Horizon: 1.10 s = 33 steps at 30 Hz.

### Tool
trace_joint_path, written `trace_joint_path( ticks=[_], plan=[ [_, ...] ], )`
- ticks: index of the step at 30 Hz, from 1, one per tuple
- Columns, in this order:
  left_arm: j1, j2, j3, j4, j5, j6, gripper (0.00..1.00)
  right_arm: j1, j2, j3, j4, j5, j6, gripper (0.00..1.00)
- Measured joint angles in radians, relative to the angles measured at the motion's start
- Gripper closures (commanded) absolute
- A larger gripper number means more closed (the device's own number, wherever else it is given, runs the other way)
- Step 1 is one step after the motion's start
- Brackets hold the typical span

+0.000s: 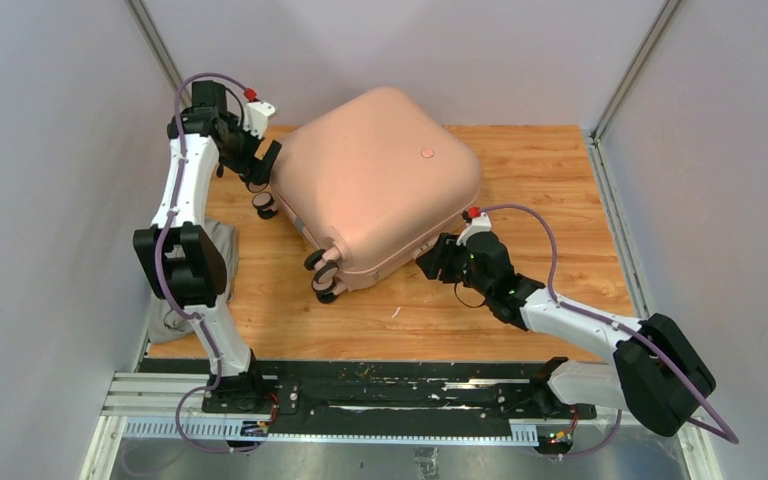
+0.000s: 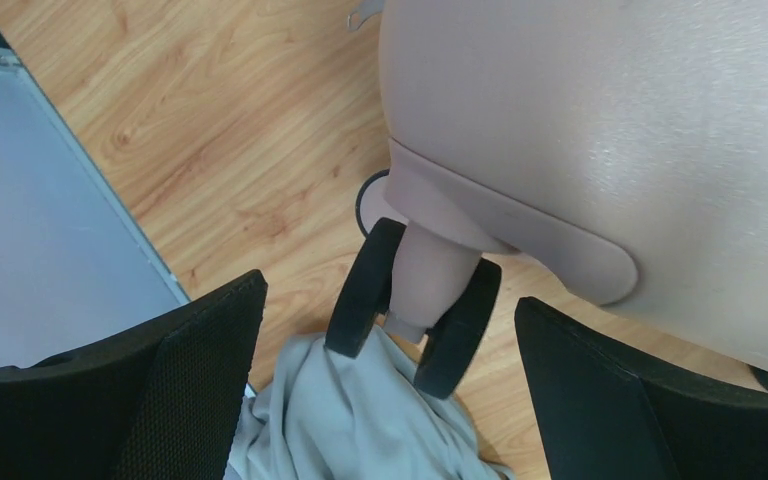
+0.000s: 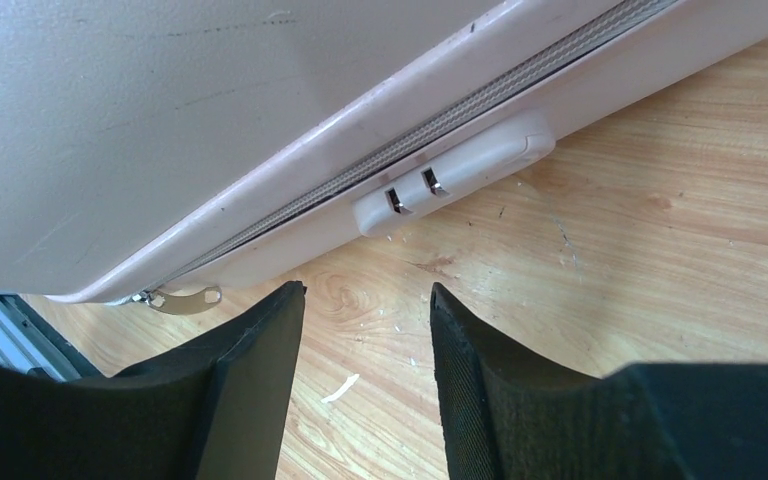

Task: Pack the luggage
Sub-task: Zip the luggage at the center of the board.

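Pink hard shell fills most of my screens: the luggage lies flat and zipped shut on the wooden table, turned at an angle toward the far left, with its wheeled edge facing the left side. Left gripper is up at the far left corner of the case, its jaws spread as wide as they go and holding nothing. Through the left wrist camera I see a black double wheel on its pink stem sitting in the gap between the two black fingers, clear of both. Grey cloth lies bunched on the table just below that wheel, and I cannot tell whether they touch. Over on the right, the right gripper hovers low at the near side of the case, jaws roughly half apart with only bare wood showing between them. Just ahead of its fingers runs the closed zipper, with the pale lock block under it and a metal zip pull hanging near the corner. One small white scrap lies on the wood between the fingers.
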Motion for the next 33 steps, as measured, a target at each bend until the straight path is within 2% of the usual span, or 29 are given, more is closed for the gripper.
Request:
trace_joint_path(
  ticks=[2, 4, 6, 10, 14, 16, 17, 22, 27, 30, 33],
  plan=[
    [0.005, 0.019, 0.001, 0.003, 0.004, 0.024, 0.02, 0.0, -0.002, 0.0, 0.0, -0.001, 0.002, 0.47],
    [0.005, 0.032, 0.0, 0.003, 0.014, 0.056, 0.11, -0.001, -0.002, 0.0, -0.003, -0.001, 0.002, 0.47],
    [0.005, 0.037, 0.0, 0.002, 0.029, 0.079, 0.24, -0.003, -0.002, 0.0, -0.01, -0.002, 0.002, 0.48],
    [0.005, 0.037, -0.009, 0.007, 0.082, 0.122, 0.59, -0.01, -0.001, 0.0, -0.023, -0.018, 0.0, 0.48],
    [0.002, 0.023, -0.047, 0.03, 0.106, 0.178, 0.82, -0.029, 0.023, 0.013, -0.025, -0.058, -0.015, 0.48],
    [0.002, 0.002, -0.082, 0.059, 0.107, 0.198, 0.97, -0.055, 0.055, 0.033, -0.023, -0.082, -0.022, 0.49],
    [0.002, -0.009, -0.1, 0.074, 0.107, 0.208, 1.0, -0.075, 0.078, 0.048, -0.019, -0.093, -0.026, 0.49],
    [0.002, -0.092, -0.22, 0.144, 0.106, 0.239, 1.0, -0.143, 0.172, 0.132, -0.014, -0.14, -0.048, 0.49],
    [0.013, -0.238, -0.376, 0.162, 0.073, 0.241, 1.0, -0.175, 0.257, 0.241, -0.076, -0.185, -0.116, 0.48],
    [0.027, -0.332, -0.451, 0.139, 0.035, 0.214, 1.0, -0.196, 0.306, 0.299, -0.087, -0.182, -0.162, 0.44],
    [0.028, -0.402, -0.489, 0.085, 0.012, 0.168, 1.0, -0.206, 0.304, 0.299, -0.082, -0.179, -0.206, 0.35]
  ],
)
